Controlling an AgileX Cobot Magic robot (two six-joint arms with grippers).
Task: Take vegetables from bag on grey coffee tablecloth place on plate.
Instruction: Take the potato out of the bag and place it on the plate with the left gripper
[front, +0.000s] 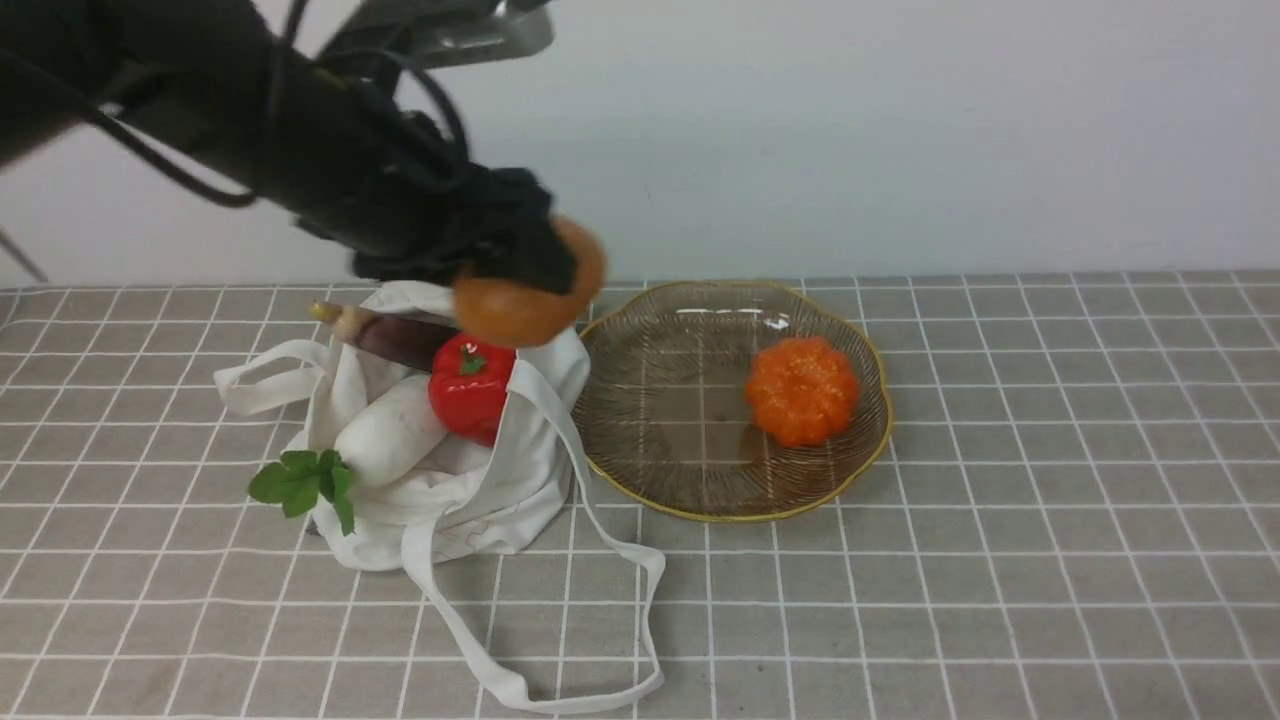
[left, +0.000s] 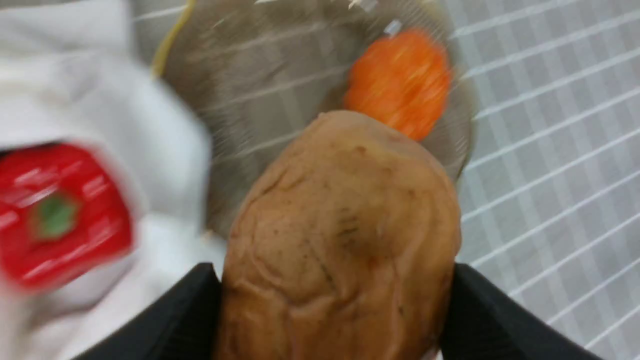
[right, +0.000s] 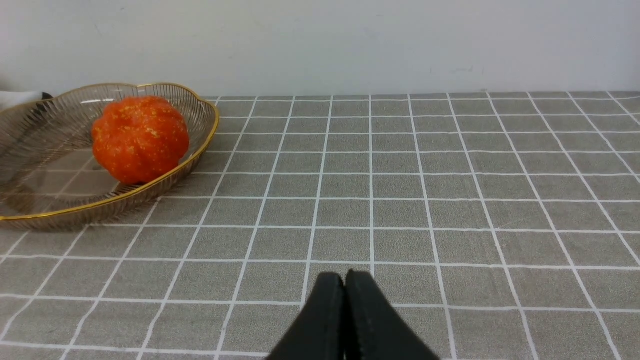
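front: left gripper (front: 530, 275) clamped on potato (front: 505, 310), in air over bag (front: 480, 490) edge, beside plate (front: 700, 510). soft off-white bag holds glossy red pepper (front: 470, 390), white radish (front: 390, 435), purple eggplant (front: 395, 338).
left wrist: potato wedged btw black fingers (left: 175, 320), tan wrinkled skin; bg blurred.
right wrist: right gripper (right: 345, 300) fingers pressed together, low over grid tablecloth (right: 450, 200); lobed orange pumpkin (right: 140, 137) on ribbed glass plate w/ gold rim.

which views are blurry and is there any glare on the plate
Left wrist view: motion-smeared, red pepper and plate streaked, only the held potato sharp. Front view: mostly sharp, white glare streaks on the plate's far side. Right wrist view: crisp, evenly lit.
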